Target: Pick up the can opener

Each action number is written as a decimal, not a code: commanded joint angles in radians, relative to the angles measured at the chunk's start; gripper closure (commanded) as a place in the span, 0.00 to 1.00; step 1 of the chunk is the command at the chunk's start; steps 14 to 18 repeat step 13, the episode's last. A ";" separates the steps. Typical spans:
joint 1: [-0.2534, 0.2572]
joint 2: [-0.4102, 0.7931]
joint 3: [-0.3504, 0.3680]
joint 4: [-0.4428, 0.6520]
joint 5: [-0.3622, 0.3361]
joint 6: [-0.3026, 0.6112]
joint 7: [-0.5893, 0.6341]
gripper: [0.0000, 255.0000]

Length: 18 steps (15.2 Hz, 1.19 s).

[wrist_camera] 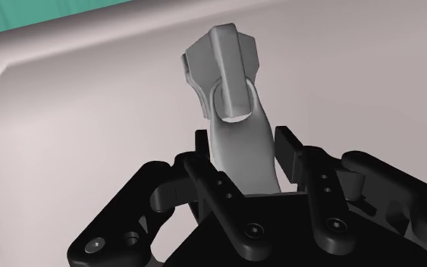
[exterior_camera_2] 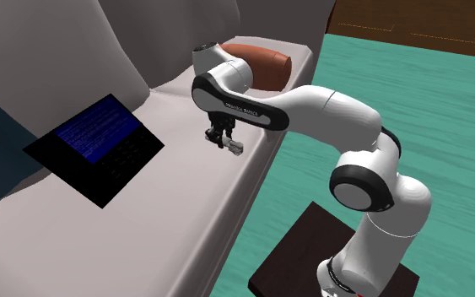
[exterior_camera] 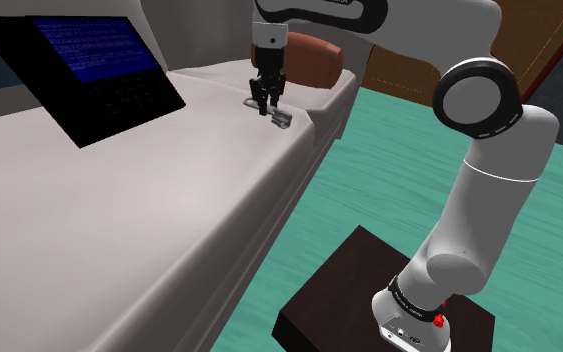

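The grey can opener (wrist_camera: 228, 68) lies on the pale sofa seat (exterior_camera: 149, 200), close to its front edge. My black gripper (wrist_camera: 243, 142) points down over it, and both fingers press against the sides of its handle. The opener's wider head sticks out beyond the fingertips. In the shoulder view the gripper (exterior_camera: 267, 98) stands just before the brown cushion, with the can opener (exterior_camera: 281, 119) jutting from under it. In the second exterior view the gripper (exterior_camera_2: 219, 139) holds the can opener (exterior_camera_2: 233, 148) right at the seat surface; whether it is lifted off I cannot tell.
An open black laptop (exterior_camera: 89, 70) with a blue screen rests on the sofa at the shoulder view's left. A brown cushion (exterior_camera: 311, 58) sits on the sofa's end behind the gripper. The floor (exterior_camera: 369, 180) is teal, and the dark stand (exterior_camera: 349, 290) sits on it.
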 commanded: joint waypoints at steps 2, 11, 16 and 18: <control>0.001 0.016 0.000 0.062 -0.001 -0.046 0.000 1.00; 0.008 0.089 0.001 0.294 -0.008 -0.206 -0.001 1.00; 0.008 0.091 0.001 0.299 -0.008 -0.209 -0.001 1.00; 0.008 0.091 0.001 0.299 -0.008 -0.209 -0.001 1.00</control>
